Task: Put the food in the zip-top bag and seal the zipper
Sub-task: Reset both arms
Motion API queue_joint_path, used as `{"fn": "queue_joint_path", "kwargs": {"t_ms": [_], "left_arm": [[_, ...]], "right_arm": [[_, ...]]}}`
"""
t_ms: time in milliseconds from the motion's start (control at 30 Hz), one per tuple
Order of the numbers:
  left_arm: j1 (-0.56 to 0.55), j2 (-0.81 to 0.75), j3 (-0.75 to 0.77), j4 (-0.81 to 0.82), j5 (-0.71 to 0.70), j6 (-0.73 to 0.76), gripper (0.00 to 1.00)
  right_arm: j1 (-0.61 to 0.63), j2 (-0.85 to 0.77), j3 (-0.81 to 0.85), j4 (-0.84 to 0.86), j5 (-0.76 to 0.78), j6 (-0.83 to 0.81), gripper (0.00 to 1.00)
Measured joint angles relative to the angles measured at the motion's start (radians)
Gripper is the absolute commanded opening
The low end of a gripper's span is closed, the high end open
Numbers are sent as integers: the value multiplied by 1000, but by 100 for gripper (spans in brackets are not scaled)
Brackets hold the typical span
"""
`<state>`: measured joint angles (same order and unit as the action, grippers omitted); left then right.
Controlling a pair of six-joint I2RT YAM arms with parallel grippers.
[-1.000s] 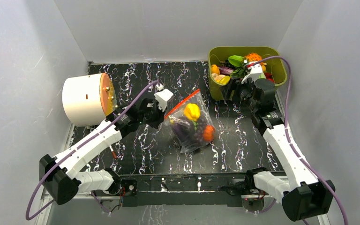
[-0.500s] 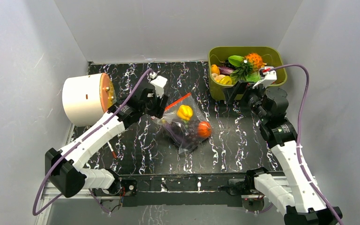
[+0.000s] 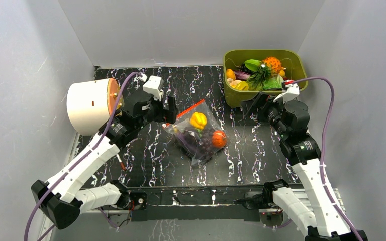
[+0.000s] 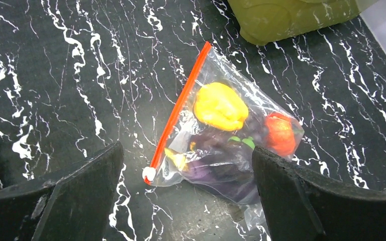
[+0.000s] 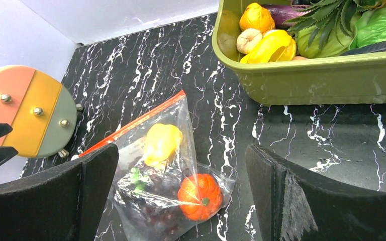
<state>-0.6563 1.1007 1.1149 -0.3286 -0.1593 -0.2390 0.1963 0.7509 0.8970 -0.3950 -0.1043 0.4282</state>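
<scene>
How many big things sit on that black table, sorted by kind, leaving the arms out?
Clear bag of toy food: 1
Green bin of toy food: 1
White drum: 1
Total: 3

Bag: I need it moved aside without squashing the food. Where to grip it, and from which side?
Probably the zipper, pinched from above on the left side: that flat strip lies clear of the food bulging the bag.
</scene>
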Motion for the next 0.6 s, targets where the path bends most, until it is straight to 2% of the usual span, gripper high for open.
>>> {"fn": "queue_joint_path", "kwargs": {"t_ms": [233, 600], "left_arm": [[0, -103, -84, 27, -1, -39, 98], [0, -191, -89, 82, -13, -69, 98]], "right_arm": [[0, -10, -9, -4, -21, -4, 98], [0, -14, -9, -8, -26, -6, 98]]}}
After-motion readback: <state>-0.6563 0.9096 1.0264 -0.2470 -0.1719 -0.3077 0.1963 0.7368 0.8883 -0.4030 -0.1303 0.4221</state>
